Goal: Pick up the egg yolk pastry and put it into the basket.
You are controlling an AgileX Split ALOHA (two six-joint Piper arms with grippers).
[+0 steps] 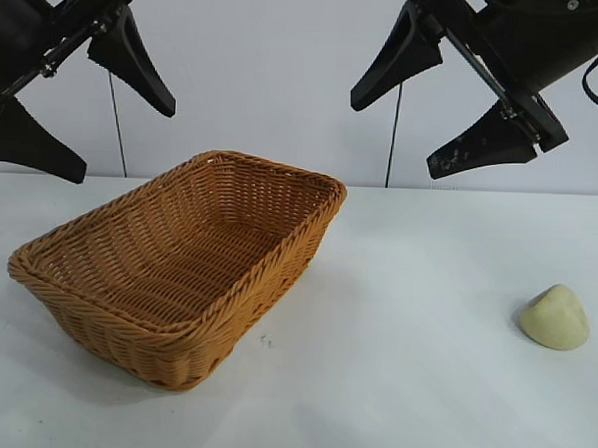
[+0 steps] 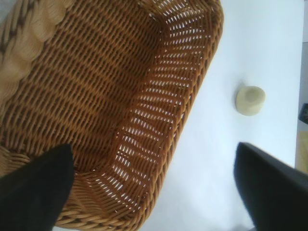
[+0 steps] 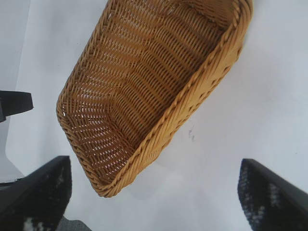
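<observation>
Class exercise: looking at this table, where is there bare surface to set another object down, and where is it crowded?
The table is bare between the basket and the egg yolk pastry, and along the front edge. The basket fills the left side; its inside is empty. The left gripper and right gripper hang open above.

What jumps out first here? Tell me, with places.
The large woven basket dominates the left half of the white table, sitting empty and angled. Far off to its right, alone on the table, lies the small pale egg yolk pastry. Above, both black hands hang wide open in the air, the left hand over the basket's side, the right hand high above the bare table.
</observation>
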